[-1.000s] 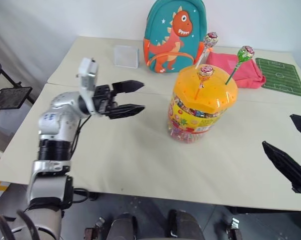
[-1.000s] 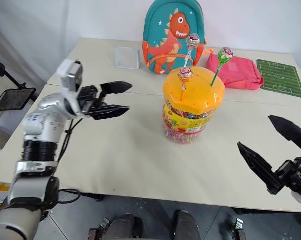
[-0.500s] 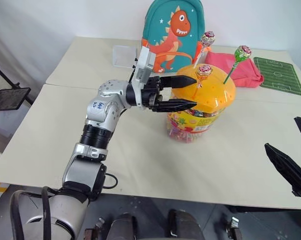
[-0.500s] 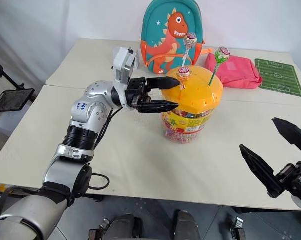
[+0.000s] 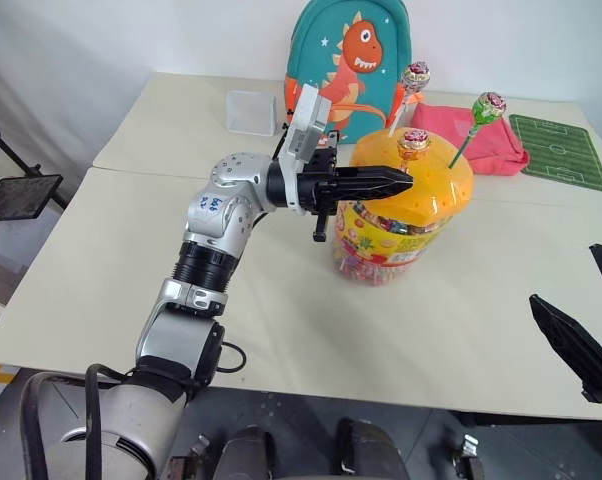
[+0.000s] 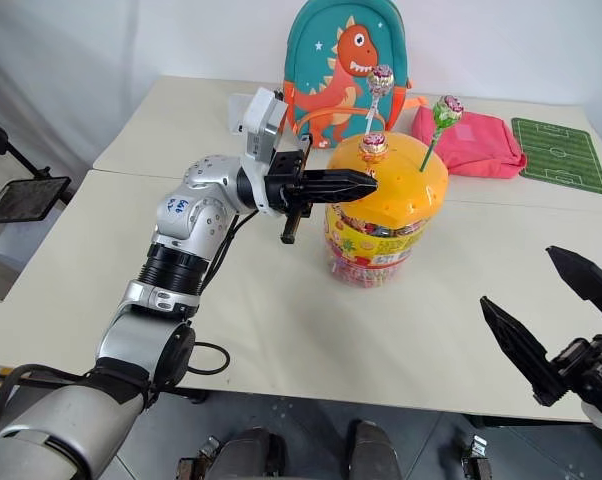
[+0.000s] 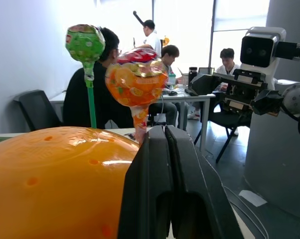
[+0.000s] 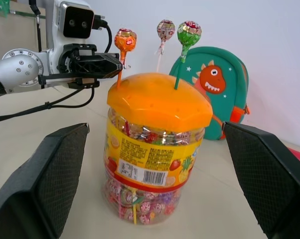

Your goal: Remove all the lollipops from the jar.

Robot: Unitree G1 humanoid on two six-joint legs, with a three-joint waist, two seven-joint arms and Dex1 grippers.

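Our left claw [image 5: 399, 180] reaches level across the lid from the nine o'clock side, its two black fingers pressed together beside the orange stick of the nearest lollipop [image 5: 414, 141], just under its pink-swirl head. The left wrist view bears this out — the stick passes to the left of the closed fingers, and the head sits above and to the left of their tips. The stick's long axis stands nearly upright out of a hole in the jar's [image 5: 406, 215] orange lid, so we judge the coming move turns on that line: the pull should go straight up along the stick, not sideways, or the stick may bind in its hole and tip the jar.

Outward from the claw, two more lollipops are still planted in the lid. The white-stick one [image 5: 418, 76] stands at about twelve o'clock from the claw's tips, leaning toward the backpack [image 5: 349, 70] behind. The green one [image 5: 489, 105] stands at about two o'clock, toward the far edge of the lid.

Our right claw [image 6: 551, 320] hangs well apart at the jar's five o'clock, high over the surface [image 5: 281, 300], fingers spread wide and holding nothing — the left arm is plainly the nearer to all three sticks.
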